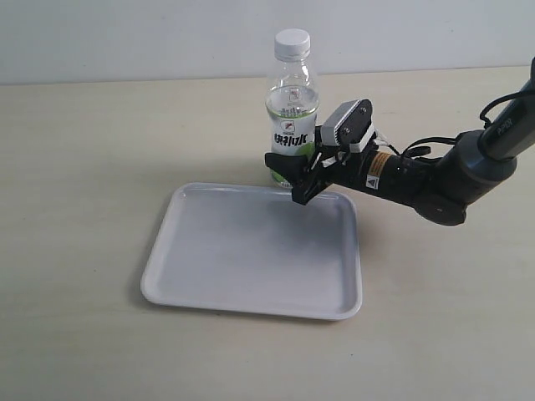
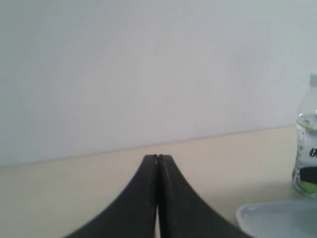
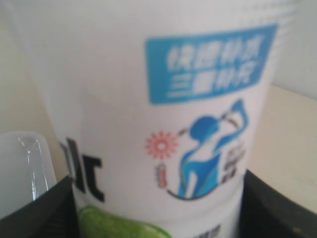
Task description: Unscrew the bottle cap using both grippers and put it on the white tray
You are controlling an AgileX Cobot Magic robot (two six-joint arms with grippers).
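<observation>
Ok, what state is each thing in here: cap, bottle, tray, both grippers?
bottle cap: on the bottle's neck, not yet removed.
bottle: upright on the table behind the tray, held low on its body.
white tray: flat on the table, nothing on it.
right gripper: jaws closed on the bottle's lower body.
left gripper: jaws shut, holding nothing, apart from the bottle.

table [image 1: 84,150]: beige | white tray [image 1: 251,311]: flat | bottle [image 1: 292,125]: upright beside tray
</observation>
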